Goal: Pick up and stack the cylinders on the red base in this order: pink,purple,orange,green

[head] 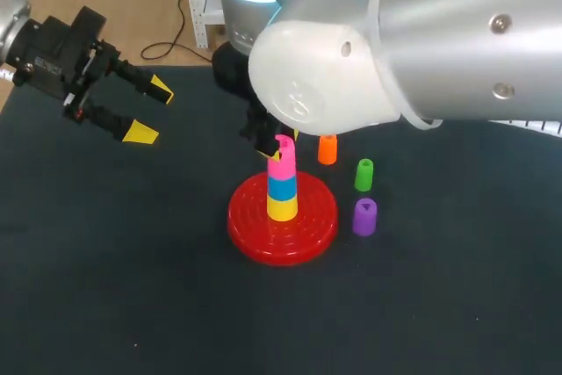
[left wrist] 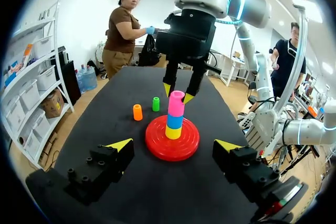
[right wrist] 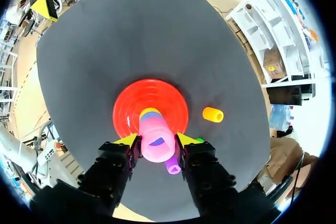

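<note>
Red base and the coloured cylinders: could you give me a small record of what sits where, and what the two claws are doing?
Stack on red round base: yellow cylinder lowest, blue cylinder next, pink cylinder on top
Loose on dark table: orange cylinder, green cylinder, purple cylinder, upright, apart
Right gripper: shut on the pink cylinder
Left gripper: open, empty, away from the base

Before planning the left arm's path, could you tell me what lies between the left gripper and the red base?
Only bare table lies between the left gripper and the red base, as the head view shows.
</note>
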Tool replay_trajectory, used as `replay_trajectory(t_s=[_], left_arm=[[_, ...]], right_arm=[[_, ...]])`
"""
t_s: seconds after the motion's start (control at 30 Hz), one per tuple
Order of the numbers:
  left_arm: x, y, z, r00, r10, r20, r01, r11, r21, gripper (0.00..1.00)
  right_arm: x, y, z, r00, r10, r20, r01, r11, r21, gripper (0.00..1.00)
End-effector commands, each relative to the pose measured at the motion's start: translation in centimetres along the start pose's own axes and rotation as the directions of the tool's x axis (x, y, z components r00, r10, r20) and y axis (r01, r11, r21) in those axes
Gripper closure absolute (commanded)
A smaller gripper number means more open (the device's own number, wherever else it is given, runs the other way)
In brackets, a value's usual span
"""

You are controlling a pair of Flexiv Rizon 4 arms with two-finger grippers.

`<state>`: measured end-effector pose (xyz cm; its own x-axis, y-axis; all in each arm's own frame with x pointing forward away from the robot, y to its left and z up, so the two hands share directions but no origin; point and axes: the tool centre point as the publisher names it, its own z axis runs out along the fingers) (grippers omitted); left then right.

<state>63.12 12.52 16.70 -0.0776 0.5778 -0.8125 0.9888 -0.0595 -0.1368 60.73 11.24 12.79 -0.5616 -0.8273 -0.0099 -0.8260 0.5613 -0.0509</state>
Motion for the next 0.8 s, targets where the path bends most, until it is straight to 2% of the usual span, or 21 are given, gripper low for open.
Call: replay_trajectory(t_s=[0.03,0.1,0.13,0.17,0.2,0.37,0.53,0.67,0.8], left_arm=[[0.1,0.1,0.0,1.0,0.002,0.001,-0.002,1.0,0.002,0.0],[0.1,0.1,0.0,1.0,0.002,0.001,-0.002,1.0,0.002,0.0],[0.1,0.1,0.0,1.0,0.002,0.001,-0.002,1.0,0.002,0.0],[0.1,0.1,0.0,1.0,0.002,0.001,-0.002,1.0,0.002,0.0],[0.1,0.1,0.0,1.0,0.002,0.001,-0.002,1.0,0.002,0.0],[0.1,0.1,0.0,1.0,0.002,0.001,-0.002,1.0,0.002,0.0],[0.1,0.1,0.0,1.0,0.002,0.001,-0.002,1.0,0.002,0.0],[0.1,0.1,0.0,1.0,0.002,0.001,-0.002,1.0,0.002,0.0],[0.1,0.1,0.0,1.0,0.002,0.001,-0.002,1.0,0.002,0.0]], right_arm=[[-0.1,-0.1,1.7,1.0,0.01,0.003,-0.01,1.0,-0.002,1.0],[-0.1,0.0,1.1,1.0,0.008,0.03,-0.008,1.0,0.002,1.0],[0.0,0.0,0.6,0.999,0.001,0.046,-0.002,1.0,0.011,0.89],[0.1,0.0,0.1,0.999,0.004,0.051,-0.005,1.0,0.014,0.73],[0.2,0.0,-0.4,0.998,0.006,0.063,-0.007,1.0,0.016,0.0],[1.1,-0.7,-3.0,0.992,0.024,0.127,-0.026,0.999,0.018,0.0],[2.5,-2.5,-4.3,0.984,0.076,0.16,-0.081,0.996,0.027,0.0],[4.4,-4.0,-4.1,0.978,0.118,0.171,-0.128,0.991,0.049,0.0],[6.6,-5.3,-2.3,0.973,0.165,0.165,-0.176,0.983,0.06,0.0]])
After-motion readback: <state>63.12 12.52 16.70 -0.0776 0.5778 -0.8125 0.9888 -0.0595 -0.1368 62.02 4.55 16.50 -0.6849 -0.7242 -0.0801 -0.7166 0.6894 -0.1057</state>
